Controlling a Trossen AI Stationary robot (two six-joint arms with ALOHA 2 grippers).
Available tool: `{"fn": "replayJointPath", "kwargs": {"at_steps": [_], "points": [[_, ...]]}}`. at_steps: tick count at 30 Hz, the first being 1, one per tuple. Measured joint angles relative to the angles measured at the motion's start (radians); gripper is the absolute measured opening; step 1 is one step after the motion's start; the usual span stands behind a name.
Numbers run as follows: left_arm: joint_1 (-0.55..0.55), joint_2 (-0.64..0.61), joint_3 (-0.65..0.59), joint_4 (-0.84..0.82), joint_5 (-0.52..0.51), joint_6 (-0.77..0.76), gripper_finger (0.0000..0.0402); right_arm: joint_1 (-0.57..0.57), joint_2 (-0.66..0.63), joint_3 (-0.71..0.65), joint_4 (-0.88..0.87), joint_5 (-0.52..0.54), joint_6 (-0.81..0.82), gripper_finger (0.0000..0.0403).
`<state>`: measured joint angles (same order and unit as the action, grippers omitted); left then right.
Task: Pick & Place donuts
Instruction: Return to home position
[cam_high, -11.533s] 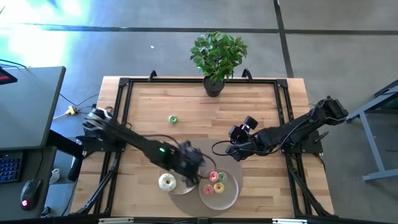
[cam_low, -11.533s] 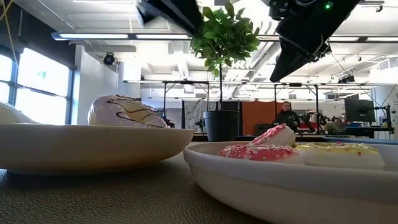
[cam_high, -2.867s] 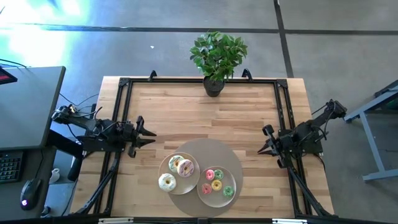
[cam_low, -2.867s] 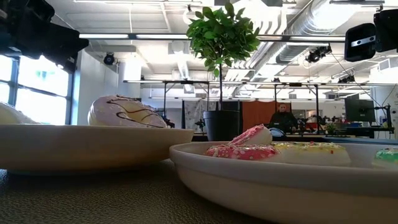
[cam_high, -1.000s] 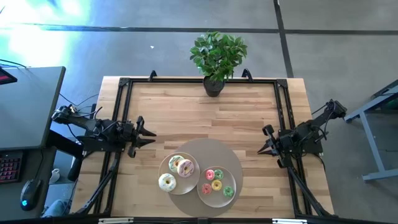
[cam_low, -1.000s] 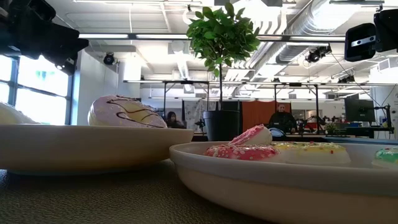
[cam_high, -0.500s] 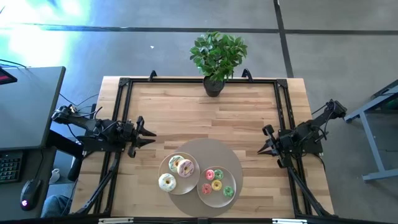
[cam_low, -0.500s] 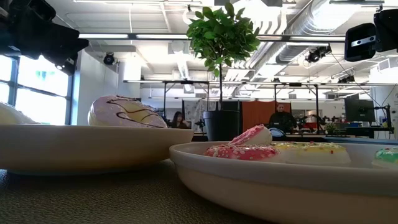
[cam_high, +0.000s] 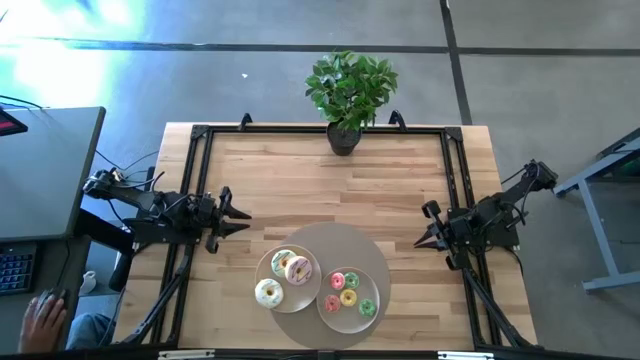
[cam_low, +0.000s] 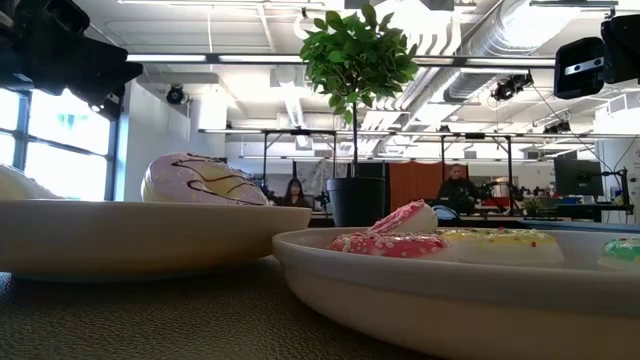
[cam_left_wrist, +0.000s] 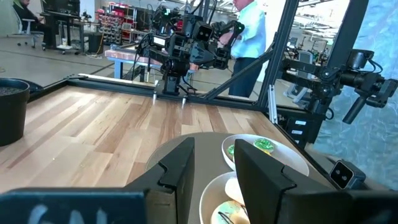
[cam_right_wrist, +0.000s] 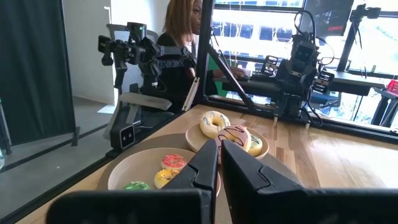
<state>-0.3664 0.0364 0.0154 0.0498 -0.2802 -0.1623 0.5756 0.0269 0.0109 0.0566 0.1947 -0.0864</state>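
Three larger donuts, white (cam_high: 268, 292), pink (cam_high: 298, 269) and green-white (cam_high: 283, 261), lie on the left beige plate (cam_high: 268, 272). Several mini donuts, among them a yellow one (cam_high: 349, 298), lie on the right plate (cam_high: 378, 300). Both plates rest on a round grey mat (cam_high: 335, 242) at the table's near middle. My left gripper (cam_high: 240, 218) hovers open near the table's left edge, its fingers pointing toward the table's middle. My right gripper (cam_high: 422, 236) is shut near the right edge and also points inward. Neither touches anything.
A potted plant (cam_high: 349, 95) stands at the far edge's middle. Black frame rails (cam_high: 196, 160) run along the table's left and right sides. The bare wood (cam_high: 320, 190) between the mat and the plant is free. A person's hand (cam_high: 40, 318) is at a mouse beside the table's near left corner.
Both arms have drawn back toward their table edges. A person's hand has come into view at the mouse off the table's near left corner.
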Motion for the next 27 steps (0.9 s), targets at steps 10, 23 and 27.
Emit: {"fn": "replayJointPath", "kwargs": {"at_steps": [10,23,27], "points": [[0.0,0.0,0.0,0.0,0.0,0.0,0.0113,0.0,0.0,0.0,0.0,0.0,0.0,0.0019],[0.0,0.0,0.0,0.0,0.0,0.0,0.0113,0.0,0.0,0.0,0.0,0.0,0.0,0.0019],[0.0,0.0,0.0,0.0,0.0,0.0,0.0113,0.0,0.0,0.0,0.0,0.0,0.0,0.0017]]}}
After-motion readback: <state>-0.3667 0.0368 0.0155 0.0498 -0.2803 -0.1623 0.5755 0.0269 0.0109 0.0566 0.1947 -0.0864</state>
